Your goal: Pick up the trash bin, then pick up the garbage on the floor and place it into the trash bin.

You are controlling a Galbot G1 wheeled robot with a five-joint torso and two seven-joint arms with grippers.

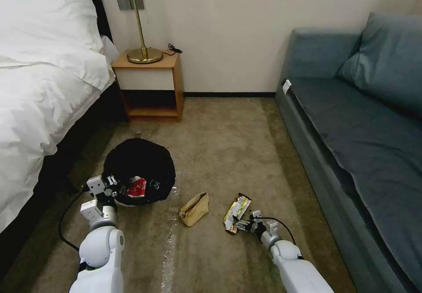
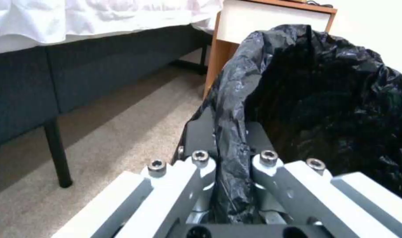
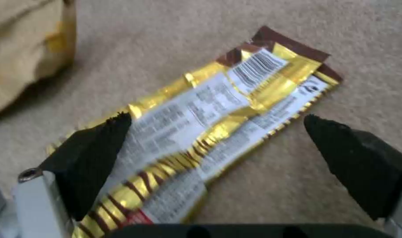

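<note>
The trash bin [image 1: 140, 170] sits on the carpet beside the bed, a red snack packet [image 1: 136, 187] already inside; the left gripper [image 1: 109, 186] clamps its lined rim, presumably to carry it. Right of the bin, past the tan paper bag [image 1: 194, 209], lies the yellow-and-black wrapper [image 1: 236, 210]; the right gripper [image 3: 216, 127] straddles it, spread wide. The left wrist view shows bag liner [image 2: 231, 132] pinched between the fingers; the right wrist view shows one pad over the wrapper's edge.
</note>
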